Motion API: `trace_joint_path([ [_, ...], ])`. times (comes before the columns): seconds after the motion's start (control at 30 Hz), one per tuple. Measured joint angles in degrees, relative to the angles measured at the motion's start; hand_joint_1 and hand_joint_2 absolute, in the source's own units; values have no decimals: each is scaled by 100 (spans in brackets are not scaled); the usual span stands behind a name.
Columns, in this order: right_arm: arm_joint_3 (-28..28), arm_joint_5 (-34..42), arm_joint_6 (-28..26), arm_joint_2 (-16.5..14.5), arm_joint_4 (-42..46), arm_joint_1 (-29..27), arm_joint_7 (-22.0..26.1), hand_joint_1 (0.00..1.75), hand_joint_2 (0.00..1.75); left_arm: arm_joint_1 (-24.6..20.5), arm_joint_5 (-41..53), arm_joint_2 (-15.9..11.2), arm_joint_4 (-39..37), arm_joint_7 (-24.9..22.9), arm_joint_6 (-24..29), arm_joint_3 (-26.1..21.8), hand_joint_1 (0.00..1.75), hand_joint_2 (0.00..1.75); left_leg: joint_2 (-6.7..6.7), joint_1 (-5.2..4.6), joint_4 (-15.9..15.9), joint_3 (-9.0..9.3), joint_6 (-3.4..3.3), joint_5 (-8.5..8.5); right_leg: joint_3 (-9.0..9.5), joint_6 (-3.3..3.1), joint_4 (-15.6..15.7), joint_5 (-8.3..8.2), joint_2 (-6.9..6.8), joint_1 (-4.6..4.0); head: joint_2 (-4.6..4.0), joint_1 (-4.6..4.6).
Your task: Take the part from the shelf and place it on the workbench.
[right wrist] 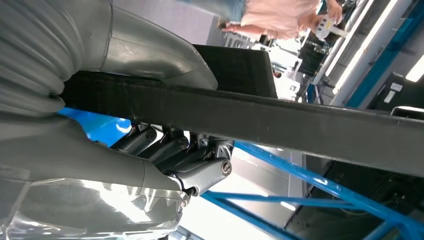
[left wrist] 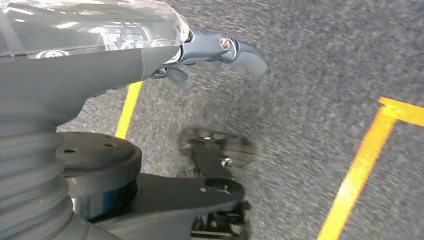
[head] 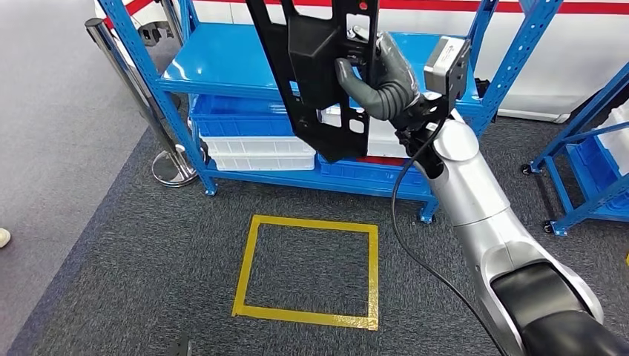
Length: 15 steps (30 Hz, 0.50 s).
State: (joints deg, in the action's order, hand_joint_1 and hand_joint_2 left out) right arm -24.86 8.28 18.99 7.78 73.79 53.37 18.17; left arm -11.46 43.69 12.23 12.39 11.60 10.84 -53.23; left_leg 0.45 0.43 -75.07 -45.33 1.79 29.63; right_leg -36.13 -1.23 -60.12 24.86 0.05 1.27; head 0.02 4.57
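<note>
Above the blue shelf (head: 222, 63), the right hand (head: 382, 74) holds the black part (head: 315, 74) by one edge, its long axis near upright, while the left hand (left wrist: 220, 50), fingers loosely apart and holding nothing, hangs low over the carpet.

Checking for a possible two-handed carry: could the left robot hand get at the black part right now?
Probably not as things stand. The left robot hand hangs low over the carpet, holding nothing, while the right robot hand grips the part high before the shelf.
</note>
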Motion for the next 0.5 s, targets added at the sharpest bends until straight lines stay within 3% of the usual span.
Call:
trace_joint_path([
  [0.03,-1,-3,8,0,-1,-8,-3,175,175,0,-14,0,0,-13,4,1,0,175,0,6,-72,77,3,-24,-69,11,-3,-55,0,1,0,0],
  [0.07,-1,-13,8,-1,-1,-13,-5,175,175,0,-29,-1,0,-20,5,1,0,175,-2,10,85,268,-5,-118,-131,27,-4,-108,0,1,0,0],
  [0.1,-2,-31,7,-2,-2,-13,-7,175,175,0,-46,-1,0,-21,5,1,0,175,-5,12,418,556,-25,-216,-182,44,-5,-154,0,0,0,0],
  [0.17,-3,-85,-15,-13,-3,-2,-7,175,175,-3,-64,-3,0,-14,4,1,0,175,-25,-7,1220,1148,-83,-244,-242,97,2,-237,-3,-1,0,-1],
  [0.2,-6,-121,-36,-21,-5,5,-3,175,175,-2,-67,-4,0,-7,4,1,0,175,-35,-26,1475,1316,-114,-223,-249,133,11,-273,-7,2,0,-2],
  [0.23,-10,-167,-65,-32,-8,13,3,175,175,0,-69,-7,0,4,2,0,0,175,-43,-48,1599,1379,-144,-197,-249,173,31,-313,-11,8,0,-2],
  [0.33,-21,-298,-145,-46,-14,31,19,175,175,8,-72,-9,0,39,-8,-1,0,175,-30,-46,1715,1351,-260,-341,-277,281,49,-341,-10,14,0,-2],
  [0.4,-21,-327,-166,-48,-25,61,19,175,175,9,-62,-7,0,59,-16,2,0,175,-7,-26,1792,1301,-334,-467,-454,302,-340,-12,-4,6,0,-4],
  [0.47,-22,-331,-165,-52,-45,85,16,175,175,13,-43,-5,0,79,-19,9,0,175,4,-48,1799,1198,-369,-549,-736,307,-1118,464,-2,0,0,-4],
  [0.5,-22,-331,-164,-55,-59,85,14,175,175,17,-28,-4,0,86,-16,15,0,175,4,-59,1796,1150,-373,-579,-818,309,-1424,600,-2,-2,0,-4],
])
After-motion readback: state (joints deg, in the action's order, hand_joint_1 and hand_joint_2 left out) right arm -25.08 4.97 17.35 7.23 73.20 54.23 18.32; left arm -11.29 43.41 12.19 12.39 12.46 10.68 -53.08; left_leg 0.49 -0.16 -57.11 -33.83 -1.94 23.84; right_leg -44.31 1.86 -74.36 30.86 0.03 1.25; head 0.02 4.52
